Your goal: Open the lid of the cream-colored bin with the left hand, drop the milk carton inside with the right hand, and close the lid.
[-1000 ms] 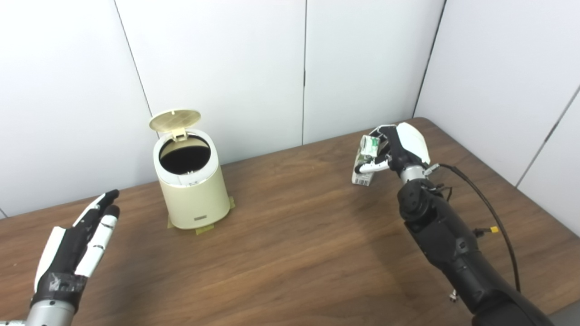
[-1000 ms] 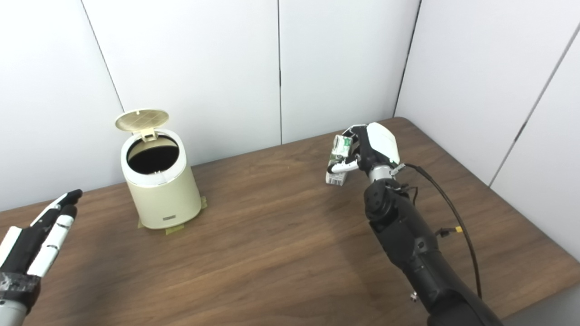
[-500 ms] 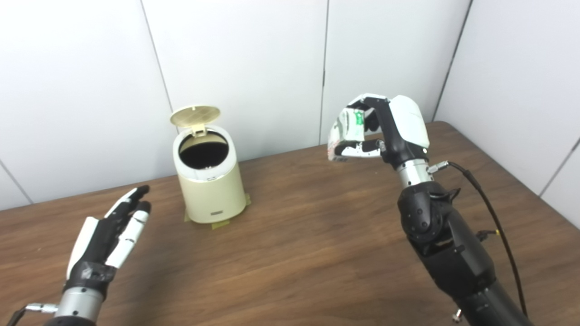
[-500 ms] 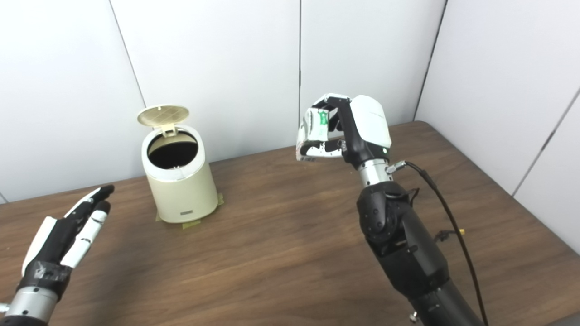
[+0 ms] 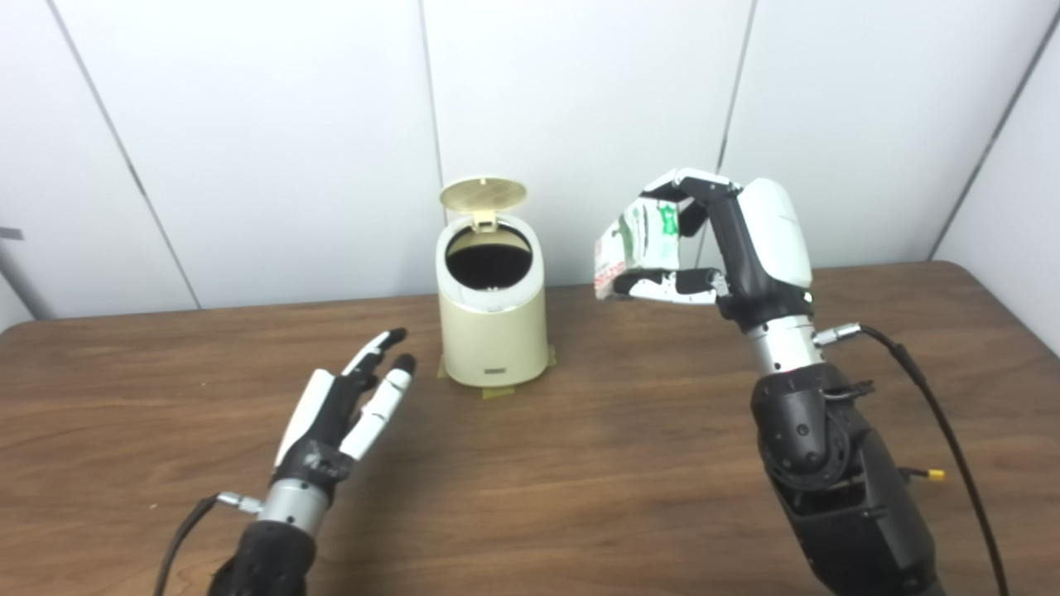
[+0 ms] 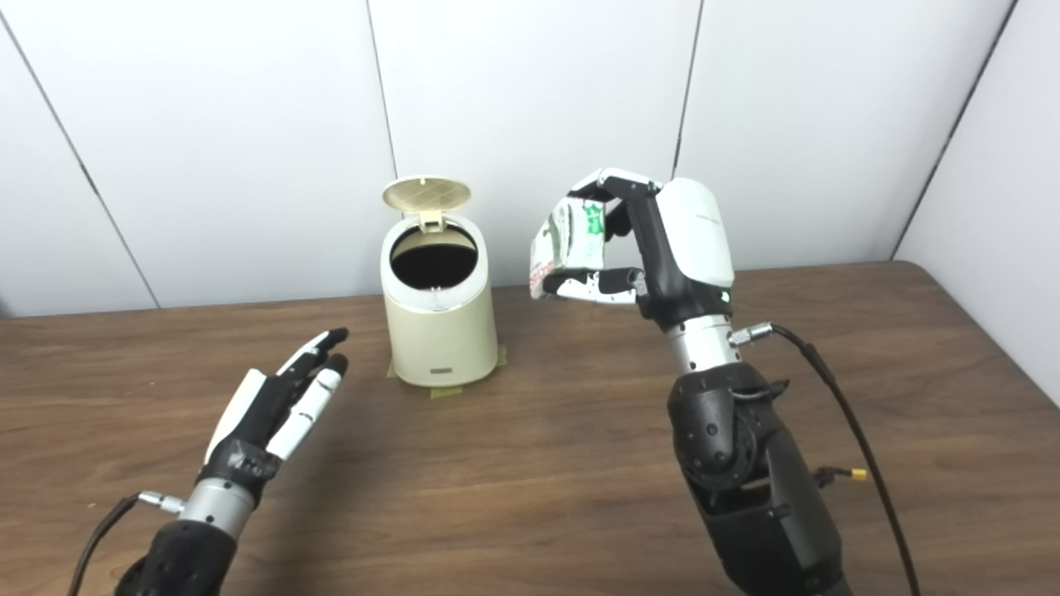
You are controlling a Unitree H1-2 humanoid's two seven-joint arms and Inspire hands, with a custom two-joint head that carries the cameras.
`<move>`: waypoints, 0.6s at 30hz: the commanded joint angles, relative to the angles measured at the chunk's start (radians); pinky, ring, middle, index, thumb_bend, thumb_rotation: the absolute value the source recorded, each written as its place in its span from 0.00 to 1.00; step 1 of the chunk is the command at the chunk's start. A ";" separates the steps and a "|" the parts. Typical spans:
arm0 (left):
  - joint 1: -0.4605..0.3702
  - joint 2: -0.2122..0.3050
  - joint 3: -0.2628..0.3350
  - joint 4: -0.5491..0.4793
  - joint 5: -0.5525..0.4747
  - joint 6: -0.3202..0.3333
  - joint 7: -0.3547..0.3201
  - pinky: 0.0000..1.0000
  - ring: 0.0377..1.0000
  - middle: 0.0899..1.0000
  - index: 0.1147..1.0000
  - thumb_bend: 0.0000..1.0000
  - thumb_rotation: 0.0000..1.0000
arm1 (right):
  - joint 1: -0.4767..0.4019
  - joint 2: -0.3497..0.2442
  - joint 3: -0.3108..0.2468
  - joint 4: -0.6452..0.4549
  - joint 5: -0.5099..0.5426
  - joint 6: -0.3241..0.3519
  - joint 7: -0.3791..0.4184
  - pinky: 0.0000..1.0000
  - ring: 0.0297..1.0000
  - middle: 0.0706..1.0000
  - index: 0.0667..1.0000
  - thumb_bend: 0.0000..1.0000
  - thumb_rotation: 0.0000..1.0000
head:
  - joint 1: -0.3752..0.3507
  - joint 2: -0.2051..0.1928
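Left eye view first: the right hand (image 5: 729,240) is up in the air, forearm near vertical, fingers and thumb clamped on the milk carton (image 5: 636,246) — the carton hangs clear of the table (image 5: 580,463), off at 3 o'clock from the cream-colored bin (image 5: 493,319). The bin stands at the back by the wall, its lid (image 5: 483,194) tipped up at 12 o'clock, the dark mouth showing. The left hand (image 5: 344,406) lies low over the wood at 8 o'clock from the bin, fingers stretched out and apart, holding nothing, their tips aimed toward the bin's base.

Right eye view now: same picture, though the carton (image 6: 571,242) sits closer to the bin (image 6: 439,331) here. This side shows a green light on the right hand's (image 6: 662,244) wrist end — and more of the black cable (image 6: 845,422) trailing from it.
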 commanded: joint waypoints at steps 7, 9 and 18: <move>-0.013 -0.009 0.012 -0.008 0.016 -0.053 0.033 0.93 0.97 0.97 0.93 0.53 0.96 | -0.143 0.065 0.011 0.043 -0.012 -0.039 -0.010 0.32 0.35 0.48 0.47 0.52 0.00 | 0.017 -0.004; -0.009 -0.012 0.012 -0.007 0.017 -0.054 0.033 0.94 0.97 0.97 0.93 0.54 0.96 | -0.163 0.079 0.014 0.064 -0.012 -0.037 -0.007 0.33 0.35 0.48 0.46 0.52 0.00 | 0.027 -0.006; -0.001 -0.017 0.021 -0.023 0.021 -0.045 0.032 0.94 0.98 0.98 0.93 0.53 0.96 | -0.236 0.109 0.033 0.234 -0.013 -0.121 -0.062 0.34 0.36 0.48 0.47 0.52 0.00 | 0.035 -0.007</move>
